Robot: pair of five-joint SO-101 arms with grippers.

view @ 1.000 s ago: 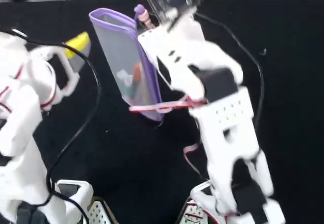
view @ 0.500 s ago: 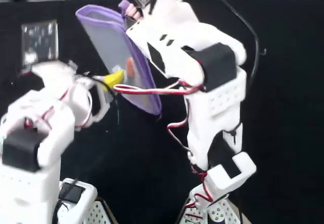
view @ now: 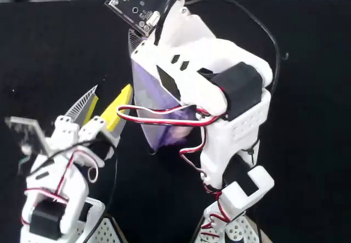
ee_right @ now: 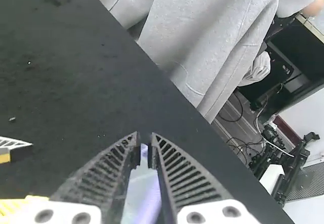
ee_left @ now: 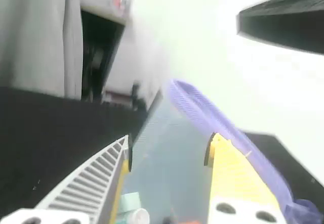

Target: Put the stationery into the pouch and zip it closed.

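High view: right gripper (ee_right: 144,142) pinches the purple pouch (view: 164,130) aloft mid-table, while left gripper (view: 111,92) gapes wide at its left side. Stationery (ee_left: 132,215) lies inside; zipping seemingly remains.

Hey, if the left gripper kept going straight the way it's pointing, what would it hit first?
Most likely the clear side of the pouch, which hangs from the right gripper; the depth between them is unclear.

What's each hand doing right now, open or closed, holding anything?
Left hand: open, beside the pouch.
Right hand: closed on the pouch's top edge.
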